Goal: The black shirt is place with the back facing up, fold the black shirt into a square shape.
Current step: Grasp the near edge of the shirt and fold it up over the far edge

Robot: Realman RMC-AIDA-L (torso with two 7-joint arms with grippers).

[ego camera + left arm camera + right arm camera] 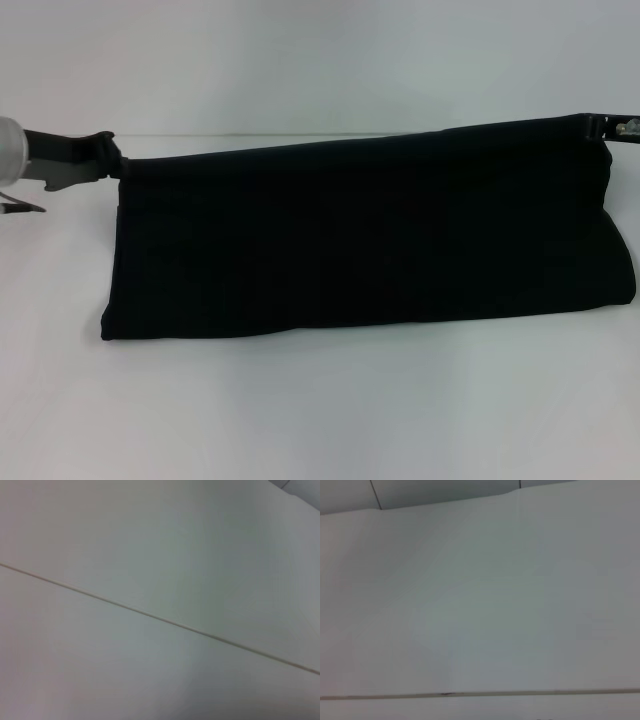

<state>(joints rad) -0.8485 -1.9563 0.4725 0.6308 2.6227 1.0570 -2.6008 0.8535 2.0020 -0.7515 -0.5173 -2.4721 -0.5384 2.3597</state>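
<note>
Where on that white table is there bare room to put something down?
The wide strip of table in front of the black shirt's near edge is bare. Crowded: the shirt's upper corners, where the left gripper and right gripper hold it.

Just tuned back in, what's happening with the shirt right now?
Both arms are working the black shirt on the white table. The left gripper holds one upper corner and the right gripper holds the other, so the top edge is stretched between them and lifted. The lower edge rests on the table. It looks mid-fold and is a long band, not a square yet.
</note>
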